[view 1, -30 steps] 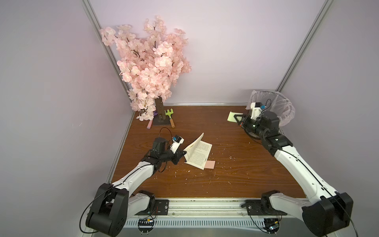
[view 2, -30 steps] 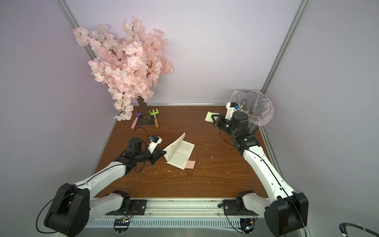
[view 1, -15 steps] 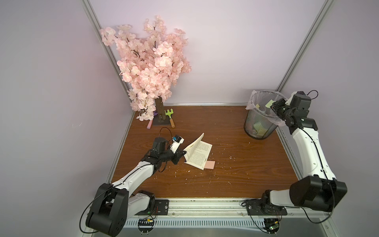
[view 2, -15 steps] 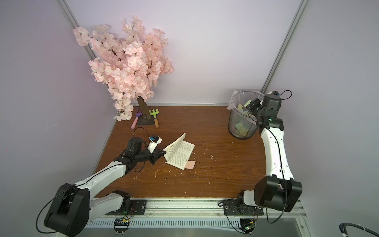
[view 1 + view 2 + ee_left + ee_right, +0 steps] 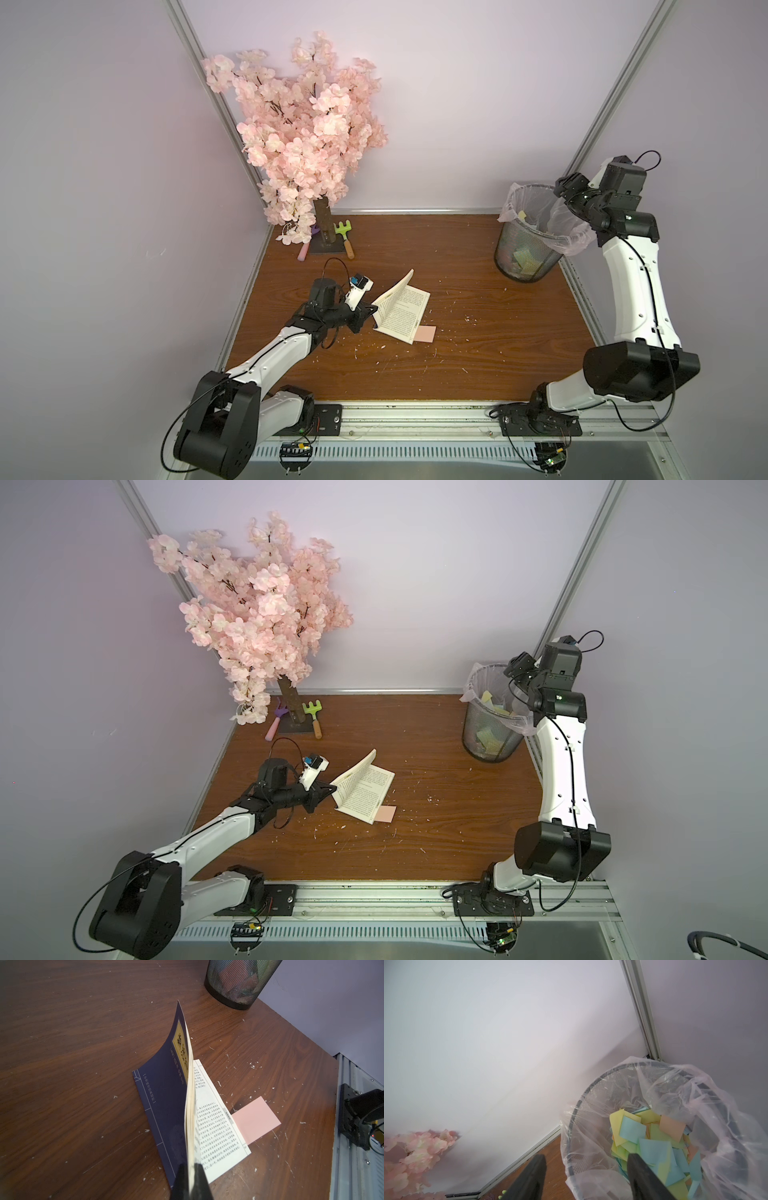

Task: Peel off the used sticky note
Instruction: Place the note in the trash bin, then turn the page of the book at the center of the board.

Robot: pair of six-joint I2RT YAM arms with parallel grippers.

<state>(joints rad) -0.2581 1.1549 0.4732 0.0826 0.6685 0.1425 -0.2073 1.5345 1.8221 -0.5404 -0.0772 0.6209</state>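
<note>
Swinging away from the back right of the table, the right gripper (image 5: 560, 190) has reached the bin (image 5: 525, 253) and let go, while the left arm has not shifted. In both top views the right jaws stand apart above the rim, and a yellow note (image 5: 522, 215) lies high against the liner (image 5: 509, 208) inside. The left gripper (image 5: 370, 311) is pinched on the lifted leaves of the book (image 5: 405, 309) near the middle of the table (image 5: 478, 353), and a pink note (image 5: 426, 333) pokes out from the book's right edge. The left wrist view shows those jaws clamped on the page stack (image 5: 190, 1126), the cover bowed upward, and the pink note (image 5: 254, 1120) flat on the wood, tucked under the open page. The right wrist view shows two fingers (image 5: 533, 1176) spread wide with nothing between them, over a pile of coloured notes (image 5: 643, 1136). Risks as I judge them: the yellow note may cling to the liner rather than drop. If the pink note is peeled next, a quick tug could drag the light book. A slipping pinch would let the leaves fall shut over that note.
</note>
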